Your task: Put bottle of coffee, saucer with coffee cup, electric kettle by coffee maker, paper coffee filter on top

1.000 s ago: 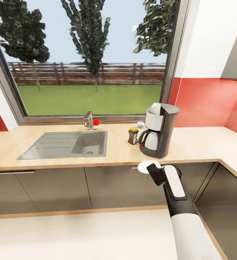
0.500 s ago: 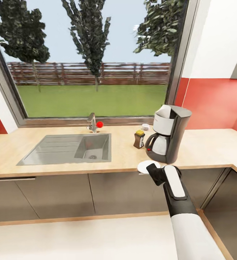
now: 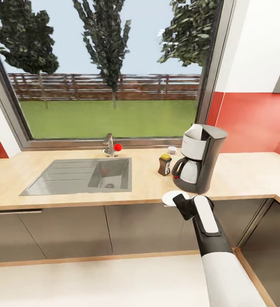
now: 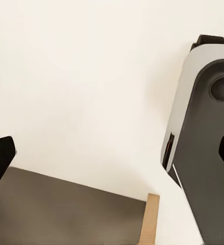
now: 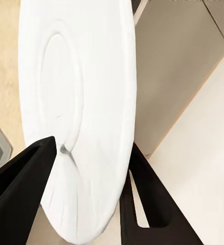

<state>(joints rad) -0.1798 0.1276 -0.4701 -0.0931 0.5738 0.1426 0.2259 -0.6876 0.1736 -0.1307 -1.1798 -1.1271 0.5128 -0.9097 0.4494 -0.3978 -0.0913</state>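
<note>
Right gripper [image 3: 179,199], head view, lower centre: clamped on saucer [image 3: 172,197] at countertop [image 3: 71,194] edge, just before coffee maker [image 3: 198,157]. Right wrist view: fingers [image 5: 20,178] pinching saucer rim. Step: saucer delivery; next, set it beside the maker.

The worktop [image 3: 242,175] lies bare along its front edge between the sink [image 3: 80,175] and the coffee maker [image 3: 198,158]; the right gripper [image 3: 179,200] with the saucer [image 3: 170,197] hangs just at that front edge, before the coffee maker; the coffee bottle [image 3: 164,164] stands just left of the coffee maker, a cup [image 3: 171,149] behind it near the back edge; right of the coffee maker the worktop runs open to the corner; the tap [image 3: 109,146] blocks the back edge behind the sink.
</note>
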